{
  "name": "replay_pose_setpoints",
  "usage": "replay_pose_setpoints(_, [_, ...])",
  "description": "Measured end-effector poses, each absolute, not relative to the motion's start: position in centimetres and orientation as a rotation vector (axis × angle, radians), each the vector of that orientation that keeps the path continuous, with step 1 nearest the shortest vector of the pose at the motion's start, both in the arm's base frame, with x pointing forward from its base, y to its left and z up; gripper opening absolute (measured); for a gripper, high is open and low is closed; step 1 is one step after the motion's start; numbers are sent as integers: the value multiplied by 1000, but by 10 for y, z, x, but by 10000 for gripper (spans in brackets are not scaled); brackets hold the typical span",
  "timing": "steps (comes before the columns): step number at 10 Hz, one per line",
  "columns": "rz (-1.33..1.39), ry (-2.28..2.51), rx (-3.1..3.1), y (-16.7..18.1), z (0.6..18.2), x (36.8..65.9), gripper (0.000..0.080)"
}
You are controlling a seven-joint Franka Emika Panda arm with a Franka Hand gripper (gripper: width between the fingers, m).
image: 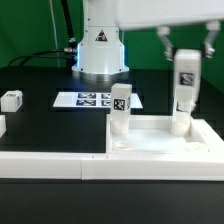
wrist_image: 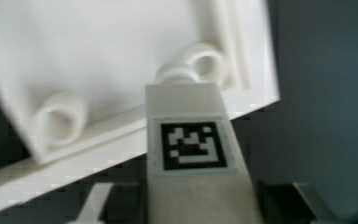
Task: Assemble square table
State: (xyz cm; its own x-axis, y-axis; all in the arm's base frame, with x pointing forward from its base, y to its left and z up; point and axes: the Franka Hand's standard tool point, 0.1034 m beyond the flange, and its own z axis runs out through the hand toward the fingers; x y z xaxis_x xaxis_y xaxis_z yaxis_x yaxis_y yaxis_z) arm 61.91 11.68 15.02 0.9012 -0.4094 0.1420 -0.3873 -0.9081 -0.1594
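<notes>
1. Exterior view: gripper (image: 186, 52) clamped on the top of an upright leg (image: 184, 92), which is over the square slab's (image: 160, 148) corner on the exterior view's right.
2. Second leg (image: 120, 108) stands at the neighbouring corner; a loose leg (image: 11, 99) lies well apart.
3. Wrist view: held leg is near a corner socket (wrist_image: 197, 66); whether it is seated cannot be told.
4. Risk: a tilted or off-centre leg could jam in the socket or shove the slab.

Exterior view evenly lit, low resolution, white parts glaring against dark table (image: 40, 120); wrist view soft, blurred throughout.
</notes>
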Motion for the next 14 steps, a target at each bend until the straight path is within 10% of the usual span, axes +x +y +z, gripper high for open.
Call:
replay_pose_setpoints(9, [-374,518,-3002,111,151,635,297])
replay_pose_setpoints(14, [-399,519,-2991,116,122,634,297])
